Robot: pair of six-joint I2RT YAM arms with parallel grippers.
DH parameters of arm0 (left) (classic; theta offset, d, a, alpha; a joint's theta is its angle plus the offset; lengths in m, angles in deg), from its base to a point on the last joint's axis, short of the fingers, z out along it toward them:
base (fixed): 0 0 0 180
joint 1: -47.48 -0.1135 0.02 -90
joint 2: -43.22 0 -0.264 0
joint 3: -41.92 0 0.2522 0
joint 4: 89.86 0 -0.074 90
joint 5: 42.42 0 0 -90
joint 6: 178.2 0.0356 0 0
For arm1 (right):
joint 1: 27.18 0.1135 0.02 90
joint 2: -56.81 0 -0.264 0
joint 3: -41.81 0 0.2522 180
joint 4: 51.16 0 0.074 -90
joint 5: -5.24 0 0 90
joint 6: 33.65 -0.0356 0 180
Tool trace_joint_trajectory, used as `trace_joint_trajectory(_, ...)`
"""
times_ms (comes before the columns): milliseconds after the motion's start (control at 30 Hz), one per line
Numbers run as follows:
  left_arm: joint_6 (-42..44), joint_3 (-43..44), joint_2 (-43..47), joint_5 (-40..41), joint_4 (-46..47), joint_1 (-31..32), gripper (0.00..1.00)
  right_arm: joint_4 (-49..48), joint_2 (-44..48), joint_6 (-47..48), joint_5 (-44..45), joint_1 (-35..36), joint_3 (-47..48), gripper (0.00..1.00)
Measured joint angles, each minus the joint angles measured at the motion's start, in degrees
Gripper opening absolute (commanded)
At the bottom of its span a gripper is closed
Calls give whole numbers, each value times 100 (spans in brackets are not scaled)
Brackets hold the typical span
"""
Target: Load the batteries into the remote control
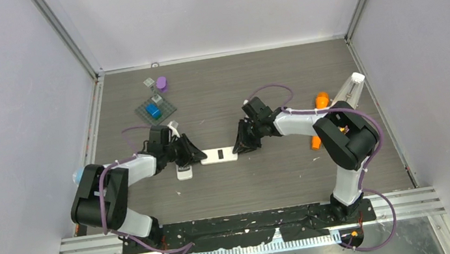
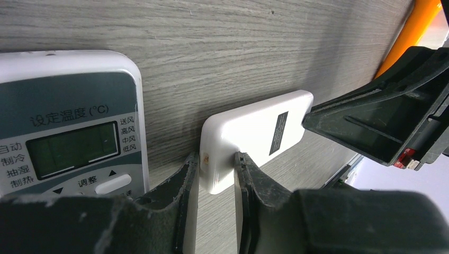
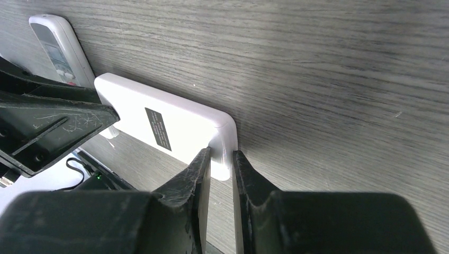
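Left jaws, right jaws, clamping opposite ends of white remote (image 1: 212, 157)

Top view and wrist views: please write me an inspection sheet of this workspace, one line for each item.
Surface: grey wood-grain table.
Job's things: white remote, label side up; batteries not made out.
Clutter: second remote with display; grey mat bearing blue block; orange piece at right.
Grippers: left gripper and right gripper, fingers shut on the white remote's opposite ends.
Cables: purple cables along both arms.
Surroundings: pale walls; metal rails framing the table.
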Motion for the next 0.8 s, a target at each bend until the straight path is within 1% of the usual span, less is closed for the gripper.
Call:
trace_joint_trajectory(100,0,-2,-4,0,0,0,5,44,-17,-9,2,0,31,7)
trace_joint_trajectory(167,7,9,31,7,-20,0,11,116,-42,-13,4,0,83,8)
trace_joint_trajectory(233,52,81,109,83,-190,22,18,186,-39,-15,44,7,120,15)
trace_joint_trajectory(300,188,212,166,236,-472,98,28,282,-37,9,131,35,175,31)
trace_joint_trajectory(333,295,313,197,330,-675,149,34,348,-24,39,219,61,212,35)
trace_joint_trajectory(367,391,435,243,422,-901,199,40,411,7,70,306,94,240,45)
trace_joint_trajectory(400,503,588,299,490,-1141,247,46,463,37,138,463,162,278,49)
trace_joint_trajectory(433,638,772,372,546,-1388,295,54,503,63,175,579,219,308,58)
trace_joint_trajectory(467,699,922,444,590,-1554,330,58,577,94,295,721,286,356,61)
trace_joint_trajectory(500,809,1126,546,638,-1751,361,61,629,149,376,833,321,382,66)
trace_joint_trajectory(600,1062,1714,909,791,-2146,404,67,861,404,807,1060,413,564,73)
trace_joint_trajectory(700,1241,2127,1165,1049,-2400,402,69,973,581,1412,1158,415,938,79)
trace_joint_trajectory(800,1349,2326,1305,1351,-2671,374,70,966,616,2129,1163,422,1259,83)
